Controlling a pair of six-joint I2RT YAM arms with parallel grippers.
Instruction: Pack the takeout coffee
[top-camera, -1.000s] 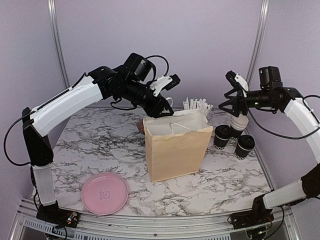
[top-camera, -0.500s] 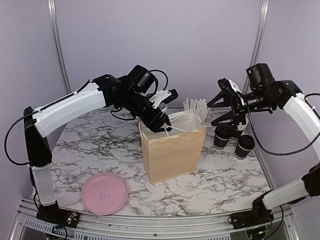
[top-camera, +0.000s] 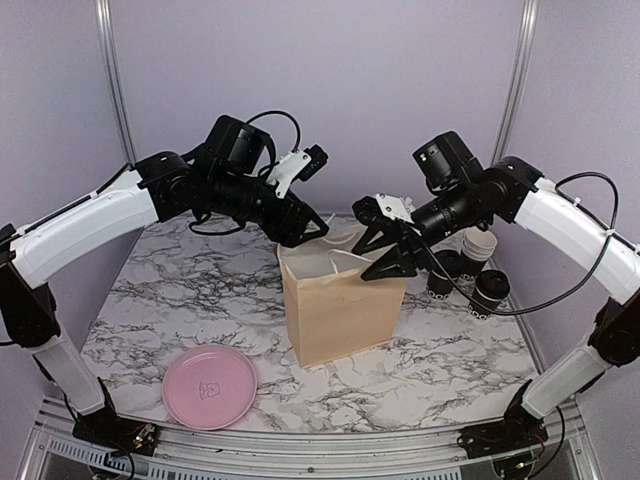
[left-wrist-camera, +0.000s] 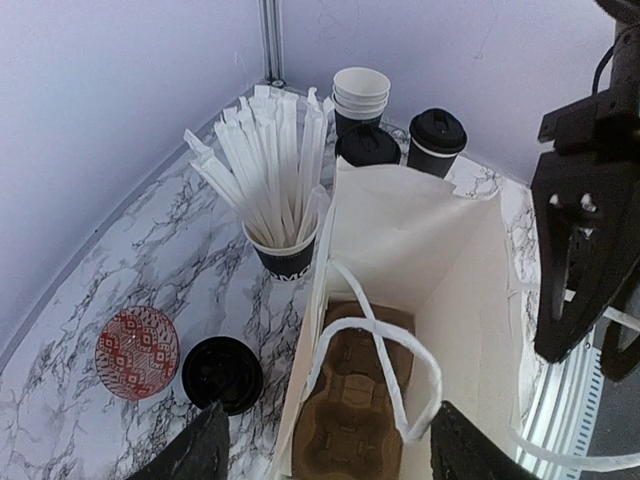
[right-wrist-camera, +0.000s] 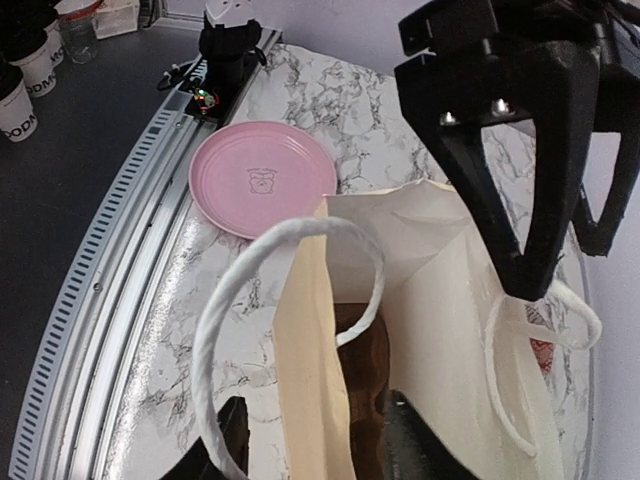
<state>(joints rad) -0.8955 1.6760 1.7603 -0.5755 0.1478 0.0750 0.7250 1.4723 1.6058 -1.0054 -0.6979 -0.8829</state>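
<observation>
The paper bag (top-camera: 340, 315) stands open in the middle of the table (top-camera: 180, 290) with a brown cup carrier (left-wrist-camera: 352, 425) lying on its bottom. Behind it a black cup (left-wrist-camera: 285, 258) holds wrapped straws (left-wrist-camera: 270, 160), and bare cups (left-wrist-camera: 361, 92) sit nested in a stack. Two lidded coffee cups (top-camera: 443, 268) stand outside the bag, just right of it and beyond the right gripper (top-camera: 375, 258). A third cup (left-wrist-camera: 222, 373) stands behind the bag. The left gripper (top-camera: 312, 230) hovers over the bag's mouth, fingers spread, holding nothing. The right gripper's fingers are also apart, with the bag's wall between them; whether they touch it I cannot tell.
</observation>
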